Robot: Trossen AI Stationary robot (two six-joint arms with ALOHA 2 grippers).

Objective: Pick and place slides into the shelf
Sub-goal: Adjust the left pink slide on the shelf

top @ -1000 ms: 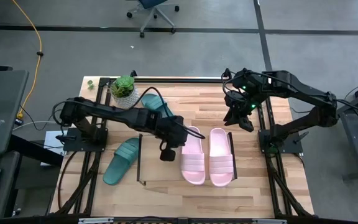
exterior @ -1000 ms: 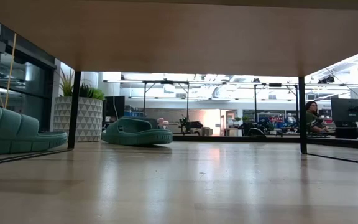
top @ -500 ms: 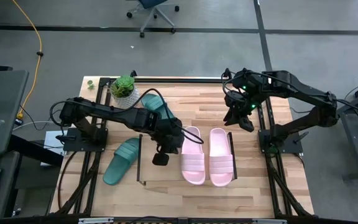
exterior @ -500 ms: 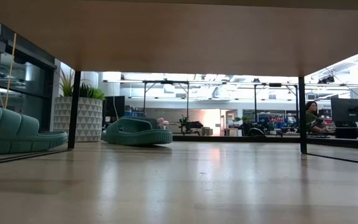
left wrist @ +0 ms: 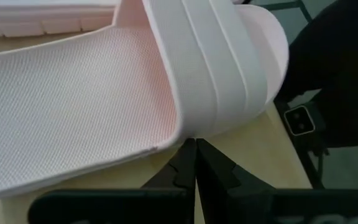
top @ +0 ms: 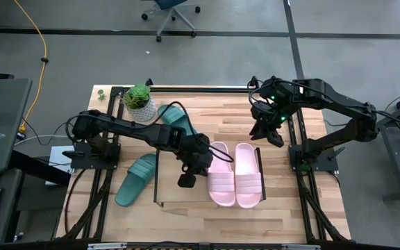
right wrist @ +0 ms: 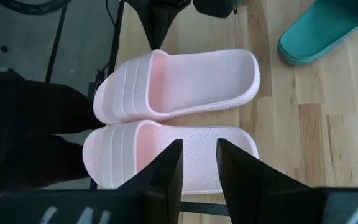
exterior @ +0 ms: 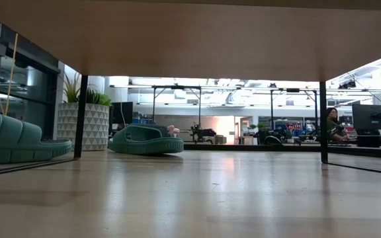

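Two pale pink slides lie flat, side by side, on the shelf's [top: 156,173] light wood top: the left one [top: 221,177] [left wrist: 104,93] and the right one [top: 248,175] [right wrist: 166,149]. My left gripper [top: 204,158] [left wrist: 194,149] is shut at the left pink slide's left side. My right gripper [top: 269,130] [right wrist: 197,155] hangs open above the table, right of the pink pair. One teal slide [top: 136,179] rests on its sole left of the shelf. The other [top: 176,117] lies near the plant. My left gripper pushes with its shut fingertips against the left pink slide's outer side edge [left wrist: 182,135], where the ribbed strap joins the sole. It comes slanting down from the table's left. The slide lies flat on the wood, its other side against the right pink slide.
A potted plant [top: 139,97] stands at the far left of the table. Black frame rails [top: 298,180] run along both sides. The low view looks under the shelf top [exterior: 190,39], with both teal slides [exterior: 144,140] [exterior: 12,142] on the table and a person far back.
My left gripper has moved toward the table's near edge, shut, and has slid the left pink slide rightward along the wood until it lies against the right pink slide. The right arm has kept still.
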